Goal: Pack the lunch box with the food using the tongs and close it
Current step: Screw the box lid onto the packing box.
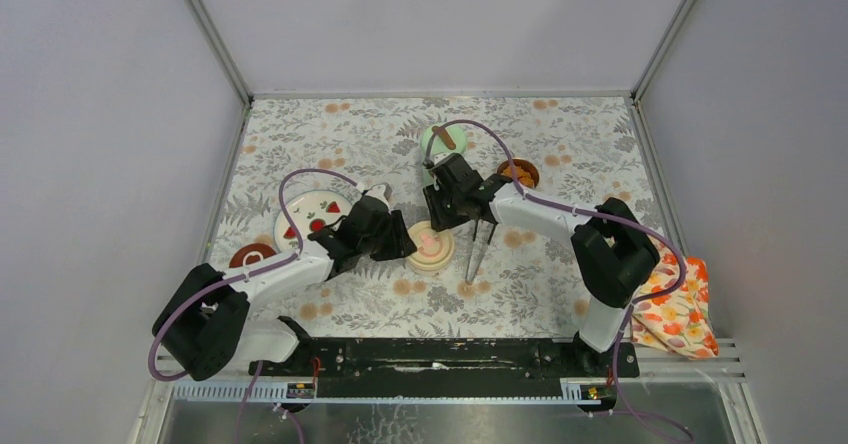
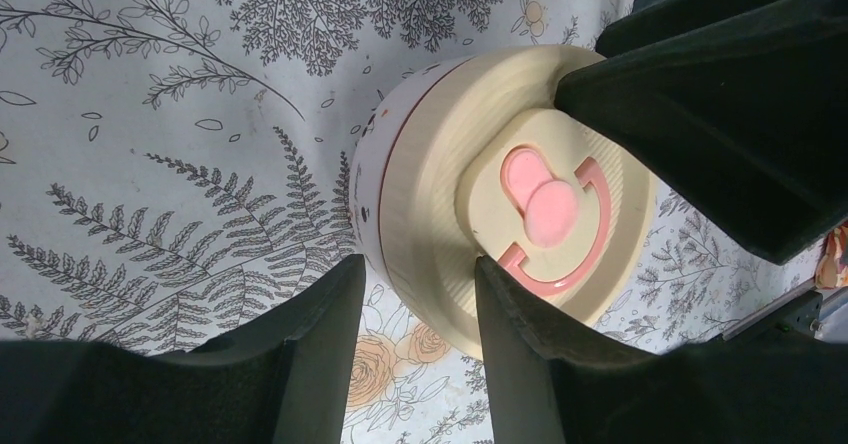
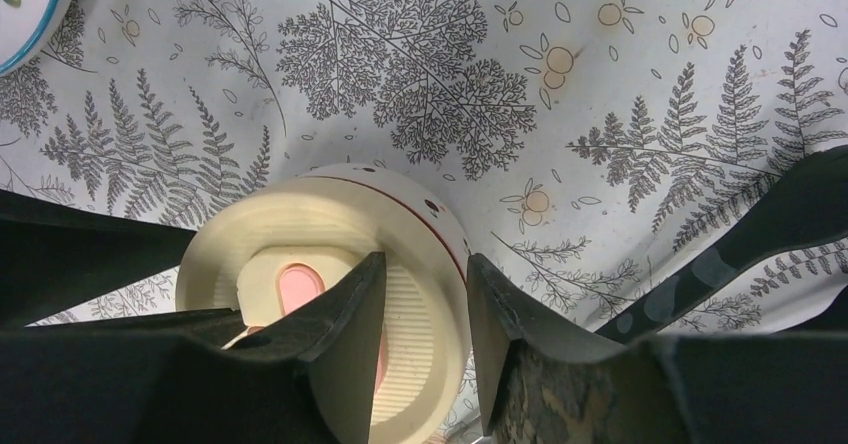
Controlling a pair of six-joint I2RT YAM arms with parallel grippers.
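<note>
The cream-lidded bowl (image 2: 430, 194) sits mid-table between my two arms with its lid on, and both claws hold it from opposite sides. My left claw (image 2: 415, 274) has one finger over the lid's top and the other down the outer wall, pinching the rim. My right claw (image 3: 425, 264) straddles the opposite rim the same way and looks to be pinching too — I judge that's to seat the lid evenly. The tongs (image 1: 478, 251) lie just right of the bowl, in neither claw. Farther back, the mint-green lid (image 1: 443, 141) rests near the open bowl of orange chunks (image 1: 519, 172) — closing isn't finished. The plate (image 1: 300, 207) and dark-red lid (image 1: 252, 256) lie off left.
</note>
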